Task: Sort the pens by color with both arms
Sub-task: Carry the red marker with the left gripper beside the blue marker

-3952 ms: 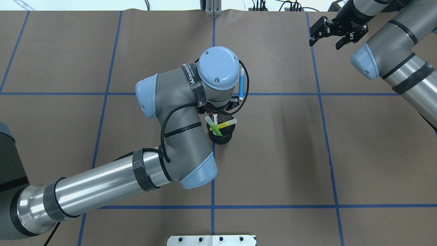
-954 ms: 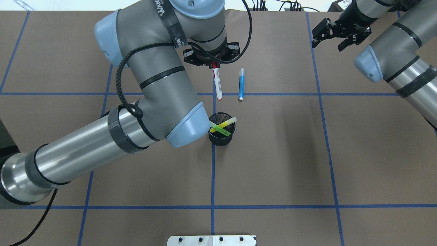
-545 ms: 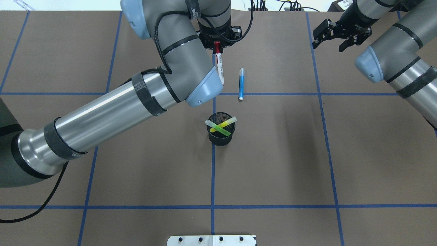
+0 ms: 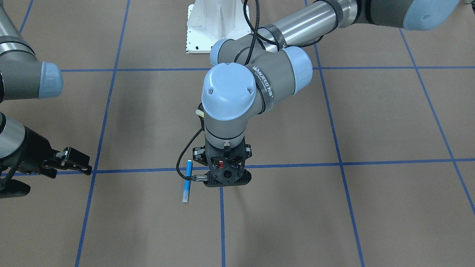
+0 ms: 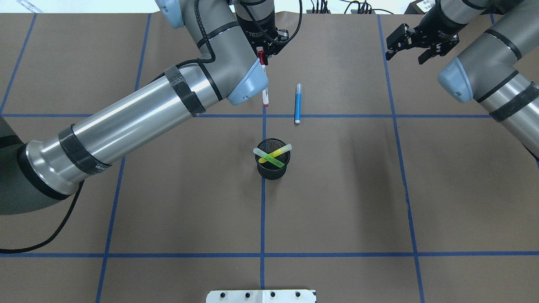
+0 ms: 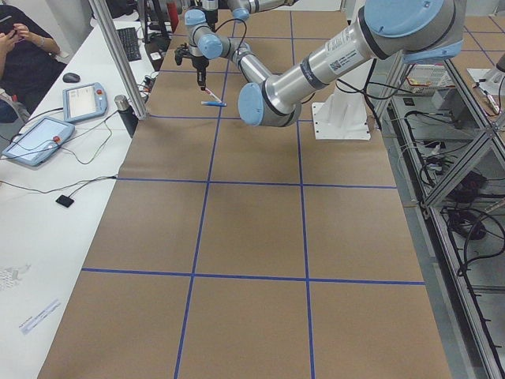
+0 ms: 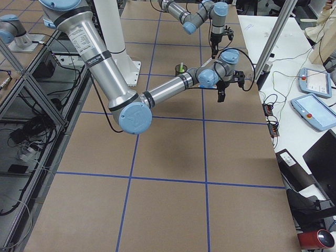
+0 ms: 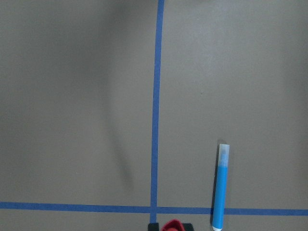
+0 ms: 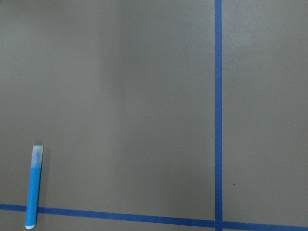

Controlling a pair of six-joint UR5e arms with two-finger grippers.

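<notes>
The left gripper is clamped on the red cap of the white pen, which hangs tilted over the far middle of the table; whether its tip touches is unclear. Gripped by the cap alone, the pen may swing or slip out. Released from there, its smooth round barrel could roll right against the blue pen lying flat nearby. The matte brown paper offers little to stop it. The green pen and the yellow pen lean crossed in the black mesh cup. The right gripper hovers far right, spread and empty.
</notes>
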